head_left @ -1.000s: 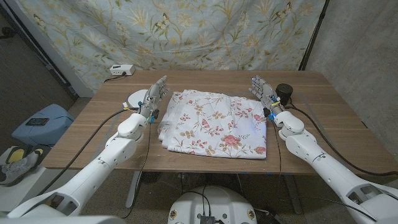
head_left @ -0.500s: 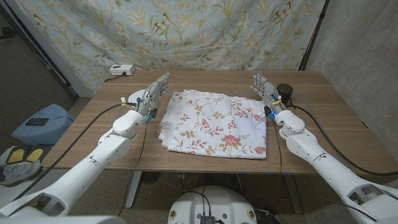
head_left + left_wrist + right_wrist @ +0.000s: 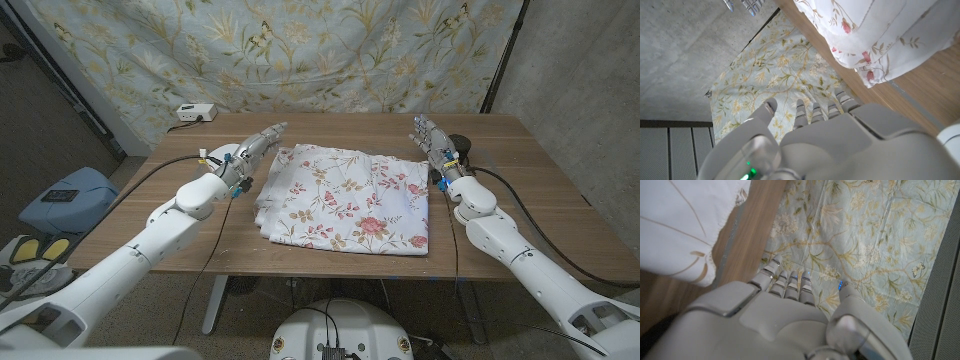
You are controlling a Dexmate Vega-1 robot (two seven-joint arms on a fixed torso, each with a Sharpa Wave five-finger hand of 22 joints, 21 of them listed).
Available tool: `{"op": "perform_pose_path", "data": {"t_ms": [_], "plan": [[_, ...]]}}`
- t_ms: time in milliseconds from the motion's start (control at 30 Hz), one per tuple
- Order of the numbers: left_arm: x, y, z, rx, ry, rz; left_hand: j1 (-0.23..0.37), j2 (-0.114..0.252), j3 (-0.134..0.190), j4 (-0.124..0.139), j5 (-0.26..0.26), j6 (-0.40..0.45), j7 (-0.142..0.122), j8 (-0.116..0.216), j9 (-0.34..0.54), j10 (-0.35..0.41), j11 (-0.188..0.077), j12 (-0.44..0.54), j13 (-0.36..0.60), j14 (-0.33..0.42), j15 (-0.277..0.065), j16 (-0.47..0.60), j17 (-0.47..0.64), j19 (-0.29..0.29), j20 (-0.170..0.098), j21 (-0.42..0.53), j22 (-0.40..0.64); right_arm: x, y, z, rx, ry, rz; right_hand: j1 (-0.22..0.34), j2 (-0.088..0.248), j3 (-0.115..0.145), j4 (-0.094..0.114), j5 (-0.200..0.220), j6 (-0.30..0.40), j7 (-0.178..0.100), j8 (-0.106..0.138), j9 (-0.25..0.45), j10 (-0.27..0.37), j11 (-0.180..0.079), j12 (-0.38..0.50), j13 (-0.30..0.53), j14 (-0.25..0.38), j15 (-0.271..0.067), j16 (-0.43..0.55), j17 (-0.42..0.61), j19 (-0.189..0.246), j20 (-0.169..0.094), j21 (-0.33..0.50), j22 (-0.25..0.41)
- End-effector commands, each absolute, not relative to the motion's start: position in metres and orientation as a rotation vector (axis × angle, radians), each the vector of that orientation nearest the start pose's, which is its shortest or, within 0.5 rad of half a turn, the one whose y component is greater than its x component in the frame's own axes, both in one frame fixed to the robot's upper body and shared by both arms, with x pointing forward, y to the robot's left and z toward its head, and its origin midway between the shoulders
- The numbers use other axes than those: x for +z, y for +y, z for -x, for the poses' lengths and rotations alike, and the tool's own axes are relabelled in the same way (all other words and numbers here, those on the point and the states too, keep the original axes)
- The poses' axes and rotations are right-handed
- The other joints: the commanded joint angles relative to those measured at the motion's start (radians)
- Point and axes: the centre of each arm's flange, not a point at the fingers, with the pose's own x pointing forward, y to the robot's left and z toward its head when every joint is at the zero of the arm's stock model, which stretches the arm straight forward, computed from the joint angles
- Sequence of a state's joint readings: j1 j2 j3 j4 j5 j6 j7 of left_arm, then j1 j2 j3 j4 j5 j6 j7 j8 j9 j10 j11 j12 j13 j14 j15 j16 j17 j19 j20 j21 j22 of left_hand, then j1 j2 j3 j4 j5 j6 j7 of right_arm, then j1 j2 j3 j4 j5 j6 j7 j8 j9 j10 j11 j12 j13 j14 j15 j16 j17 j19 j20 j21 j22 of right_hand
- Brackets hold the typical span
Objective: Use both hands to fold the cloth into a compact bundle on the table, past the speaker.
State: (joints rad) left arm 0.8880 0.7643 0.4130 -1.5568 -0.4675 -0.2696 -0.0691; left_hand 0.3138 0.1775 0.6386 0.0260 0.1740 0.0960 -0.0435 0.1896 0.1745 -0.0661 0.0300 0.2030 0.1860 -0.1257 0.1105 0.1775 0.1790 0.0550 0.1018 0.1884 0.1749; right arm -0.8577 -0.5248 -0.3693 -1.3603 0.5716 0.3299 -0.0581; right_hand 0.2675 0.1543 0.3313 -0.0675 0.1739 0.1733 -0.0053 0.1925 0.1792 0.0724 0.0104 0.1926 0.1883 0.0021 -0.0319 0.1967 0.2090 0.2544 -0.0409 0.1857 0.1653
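Cloth (image 3: pixel 343 194) folded on table (image 3: pixel 520 200), left robot hand (image 3: pixel 255 146) and right robot hand (image 3: pixel 432 138) released, flanking it

Behind the wooden surface (image 3: pixel 520 200), a floral backdrop (image 3: pixel 300 50). On its far left corner, a white power strip (image 3: pixel 196 113). Beside its left edge, a blue bin (image 3: pixel 65 195) on the floor.

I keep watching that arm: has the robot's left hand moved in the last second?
Yes. The left hand has reached farther out, its fingers now stretching toward the far left corner of the floral cloth.
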Motion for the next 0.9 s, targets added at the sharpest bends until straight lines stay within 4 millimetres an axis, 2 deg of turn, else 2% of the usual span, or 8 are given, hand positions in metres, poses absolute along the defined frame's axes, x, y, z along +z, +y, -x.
{"op": "perform_pose_path", "data": {"t_ms": [33, 167, 200, 333, 633, 900], "plan": [[0.015, 0.284, -0.583, -0.375, -0.637, -0.732, -0.015, 0.002, -0.005, 0.014, 0.003, -0.008, -0.015, -0.008, 0.005, -0.017, -0.014, -0.005, 0.003, -0.019, -0.002, 0.0, 0.003, -0.017, 0.001, -0.002, 0.002, -0.009, -0.3, -0.627, 0.118, -0.69, 0.022, 0.01, -0.005, 0.002, -0.006, 0.003, -0.005, 0.006, -0.003, 0.005, -0.003, 0.003, -0.002, 0.004, -0.003, -0.002, 0.004, 0.003, -0.002, -0.05, 0.0, 0.002], [0.02, 0.287, -0.574, -0.381, -0.632, -0.786, -0.026, 0.003, -0.013, 0.026, 0.005, -0.041, -0.01, -0.017, 0.005, -0.044, -0.007, -0.012, 0.003, -0.041, 0.005, -0.003, 0.003, -0.041, 0.003, -0.006, 0.002, -0.008, -0.302, -0.626, 0.111, -0.698, 0.024, 0.009, -0.005, 0.002, -0.007, 0.003, -0.006, 0.005, -0.003, 0.005, -0.004, 0.003, -0.002, 0.004, -0.004, -0.001, 0.004, 0.003, -0.003, -0.05, 0.0, 0.002], [0.02, 0.287, -0.572, -0.379, -0.634, -0.806, -0.026, 0.002, -0.014, 0.026, 0.005, -0.041, -0.013, -0.017, 0.005, -0.044, -0.008, -0.012, 0.003, -0.041, 0.003, -0.003, 0.002, -0.041, 0.002, -0.006, 0.002, -0.008, -0.302, -0.625, 0.109, -0.7, 0.023, 0.009, -0.005, 0.002, -0.007, 0.003, -0.01, 0.005, -0.005, 0.005, -0.006, 0.012, -0.002, 0.004, -0.004, -0.002, 0.005, 0.003, -0.003, -0.05, 0.0, 0.002], [0.018, 0.285, -0.565, -0.383, -0.634, -0.848, -0.03, -0.003, -0.018, 0.027, 0.004, -0.044, -0.016, -0.016, 0.005, -0.044, -0.012, -0.011, 0.003, -0.041, 0.002, -0.002, 0.002, -0.043, 0.003, -0.005, 0.002, -0.006, -0.305, -0.624, 0.101, -0.705, 0.028, 0.009, -0.005, 0.002, -0.007, 0.003, -0.015, 0.004, -0.006, 0.005, -0.006, 0.005, -0.001, 0.004, -0.005, -0.002, 0.005, 0.003, -0.004, -0.05, 0.0, 0.002], [0.003, 0.282, -0.548, -0.383, -0.627, -0.987, -0.04, -0.004, -0.02, 0.037, 0.004, -0.05, -0.024, -0.015, 0.005, -0.039, -0.013, -0.006, 0.003, -0.039, -0.001, 0.002, 0.002, -0.043, 0.002, -0.001, 0.002, -0.006, -0.312, -0.62, 0.082, -0.703, 0.043, 0.009, -0.004, 0.002, -0.009, 0.003, -0.023, 0.002, -0.008, 0.005, -0.011, 0.0, -0.002, 0.004, -0.009, -0.003, 0.004, 0.002, -0.007, -0.051, 0.0, 0.002], [-0.002, 0.286, -0.537, -0.358, -0.614, -1.083, -0.048, -0.006, -0.021, 0.045, 0.004, -0.054, -0.033, -0.013, 0.005, -0.037, -0.022, -0.004, 0.003, -0.038, -0.005, 0.003, 0.002, -0.041, -0.003, 0.002, 0.002, -0.007, -0.314, -0.618, 0.065, -0.705, 0.047, 0.008, -0.004, 0.002, -0.009, 0.003, -0.034, 0.0, -0.011, 0.005, -0.015, -0.003, -0.003, 0.004, -0.011, -0.003, 0.005, 0.002, -0.012, -0.049, -0.002, 0.002]]}}
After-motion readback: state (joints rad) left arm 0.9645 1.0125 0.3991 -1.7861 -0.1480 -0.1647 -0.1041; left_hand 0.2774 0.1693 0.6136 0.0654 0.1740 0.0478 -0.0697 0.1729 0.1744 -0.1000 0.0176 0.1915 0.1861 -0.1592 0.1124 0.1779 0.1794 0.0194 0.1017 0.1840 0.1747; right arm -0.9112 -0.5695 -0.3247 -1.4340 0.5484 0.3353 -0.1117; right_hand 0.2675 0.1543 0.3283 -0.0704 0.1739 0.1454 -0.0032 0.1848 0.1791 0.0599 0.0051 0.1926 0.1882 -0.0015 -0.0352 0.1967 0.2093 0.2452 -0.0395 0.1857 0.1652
